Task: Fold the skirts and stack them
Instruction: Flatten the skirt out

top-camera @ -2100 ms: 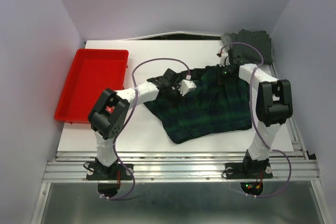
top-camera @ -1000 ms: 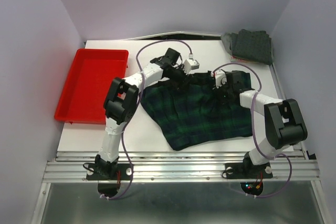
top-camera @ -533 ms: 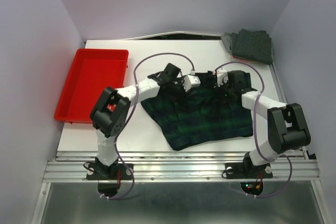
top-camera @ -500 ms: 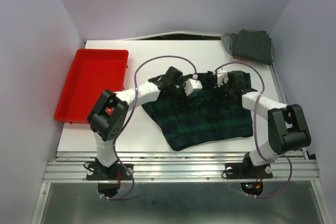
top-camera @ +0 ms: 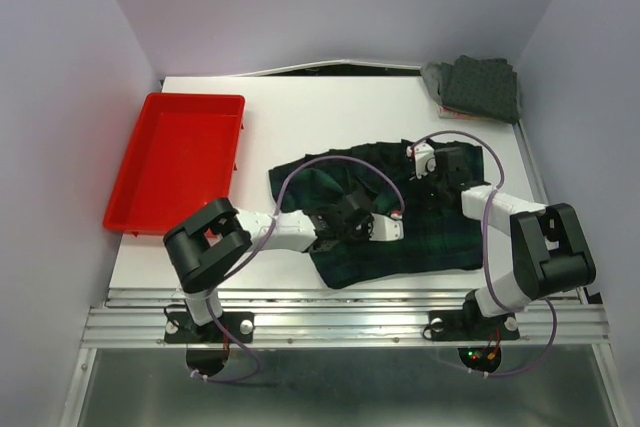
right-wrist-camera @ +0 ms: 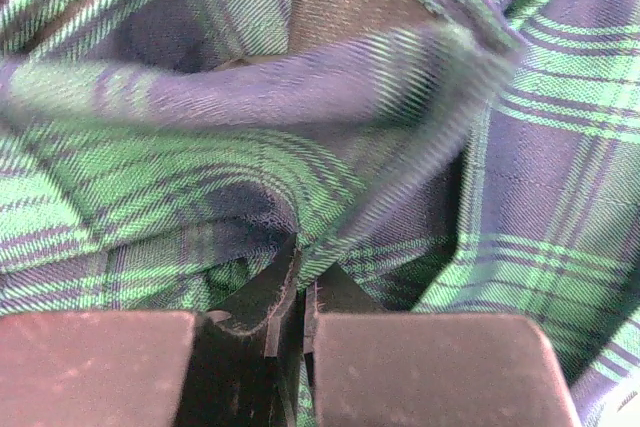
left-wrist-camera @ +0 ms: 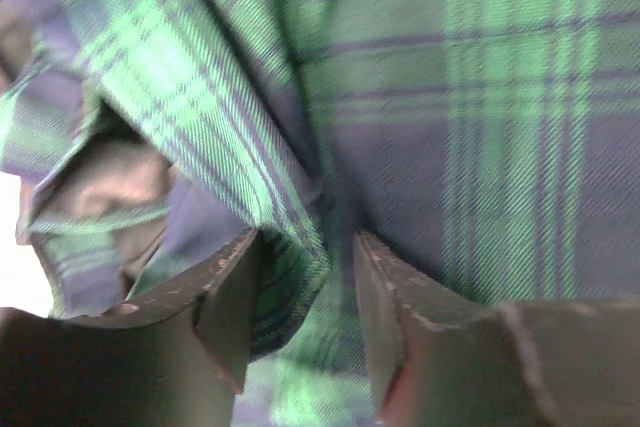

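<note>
The green-navy plaid skirt [top-camera: 440,232] lies crumpled mid-table. My left gripper [top-camera: 385,228] is low over its near half. In the left wrist view the left gripper [left-wrist-camera: 308,327] has its jaws a little apart around a thick fold of the plaid skirt [left-wrist-camera: 290,237]. My right gripper [top-camera: 425,163] is over the skirt's right half. In the right wrist view the right gripper [right-wrist-camera: 303,297] is pinched shut on a ridge of the plaid skirt [right-wrist-camera: 250,197]. The dotted charcoal skirt [top-camera: 480,87] lies folded at the back right corner. The plain grey skirt shows from under the charcoal one.
A red plastic tray [top-camera: 175,162] sits at the table's left edge. Purple cables loop over both arms above the cloth. Grey walls close in the table on the left, right and back.
My left gripper has swept from the skirt's far edge toward the near side, carrying cloth over itself. The right gripper has moved a little toward the near side.
</note>
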Action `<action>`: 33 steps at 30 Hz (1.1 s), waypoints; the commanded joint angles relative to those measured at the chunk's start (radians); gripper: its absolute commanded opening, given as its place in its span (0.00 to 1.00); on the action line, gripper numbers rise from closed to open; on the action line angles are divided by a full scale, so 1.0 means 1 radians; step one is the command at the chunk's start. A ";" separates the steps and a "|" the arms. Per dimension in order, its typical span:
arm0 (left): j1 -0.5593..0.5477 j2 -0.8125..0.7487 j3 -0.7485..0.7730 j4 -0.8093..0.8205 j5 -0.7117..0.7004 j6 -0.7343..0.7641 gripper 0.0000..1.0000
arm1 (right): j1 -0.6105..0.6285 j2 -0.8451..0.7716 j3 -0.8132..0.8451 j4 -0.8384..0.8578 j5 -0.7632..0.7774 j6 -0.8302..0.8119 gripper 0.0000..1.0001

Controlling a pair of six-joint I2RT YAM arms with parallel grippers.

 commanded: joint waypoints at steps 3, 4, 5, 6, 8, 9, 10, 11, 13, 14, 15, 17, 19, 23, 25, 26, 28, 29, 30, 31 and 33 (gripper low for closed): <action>0.098 -0.261 0.059 -0.125 0.225 -0.131 0.54 | 0.004 -0.074 -0.131 0.193 -0.018 -0.072 0.01; 0.162 -0.277 0.111 -0.169 0.265 -0.162 0.54 | 0.004 -0.083 -0.145 0.233 -0.022 -0.076 0.01; 0.201 -0.287 0.151 -0.209 0.309 -0.183 0.54 | 0.004 -0.080 -0.153 0.236 -0.023 -0.075 0.01; 0.280 -0.282 0.231 -0.267 0.392 -0.229 0.52 | 0.004 -0.080 -0.147 0.227 -0.025 -0.073 0.01; 0.351 -0.243 0.303 -0.312 0.504 -0.257 0.50 | 0.004 -0.079 -0.150 0.241 -0.031 -0.082 0.01; 0.374 -0.224 0.338 -0.335 0.526 -0.259 0.50 | 0.004 -0.076 -0.148 0.241 -0.034 -0.087 0.01; 0.402 -0.174 0.407 -0.369 0.532 -0.257 0.49 | 0.004 -0.074 -0.147 0.233 -0.041 -0.095 0.01; 0.408 -0.141 0.444 -0.385 0.532 -0.256 0.49 | 0.004 -0.074 -0.144 0.233 -0.043 -0.099 0.01; 0.413 -0.069 0.550 -0.443 0.509 -0.237 0.49 | 0.004 -0.073 -0.144 0.230 -0.043 -0.113 0.01; 0.414 0.002 0.584 -0.458 0.515 -0.234 0.50 | 0.013 -0.074 -0.144 0.228 -0.042 -0.121 0.01; 0.417 0.040 0.619 -0.487 0.527 -0.224 0.50 | 0.014 -0.076 -0.145 0.227 -0.037 -0.124 0.01; 0.421 0.130 0.707 -0.568 0.582 -0.162 0.52 | 0.014 -0.079 -0.147 0.218 -0.029 -0.144 0.01; 0.419 0.164 0.741 -0.662 0.684 -0.097 0.55 | 0.014 -0.094 -0.153 0.211 -0.029 -0.156 0.01; 0.391 0.189 0.722 -0.708 0.686 0.167 0.60 | 0.014 -0.117 -0.164 0.204 -0.038 -0.167 0.01; 0.365 0.198 0.698 -0.686 0.630 0.221 0.60 | 0.014 -0.117 -0.168 0.208 -0.037 -0.167 0.01; 0.358 0.202 0.692 -0.675 0.617 0.230 0.60 | 0.014 -0.117 -0.170 0.208 -0.037 -0.168 0.01; 0.338 0.212 0.690 -0.662 0.600 0.256 0.60 | 0.014 -0.114 -0.167 0.205 -0.038 -0.167 0.01; 0.329 0.218 0.690 -0.662 0.598 0.269 0.60 | 0.014 -0.114 -0.165 0.204 -0.038 -0.167 0.01; 0.321 0.225 0.687 -0.658 0.580 0.289 0.60 | 0.014 -0.114 -0.164 0.202 -0.038 -0.167 0.01; 0.304 0.225 0.666 -0.621 0.564 0.292 0.60 | 0.014 -0.114 -0.159 0.201 -0.038 -0.165 0.01; 0.287 0.221 0.644 -0.589 0.541 0.304 0.60 | 0.014 -0.113 -0.151 0.190 -0.040 -0.164 0.01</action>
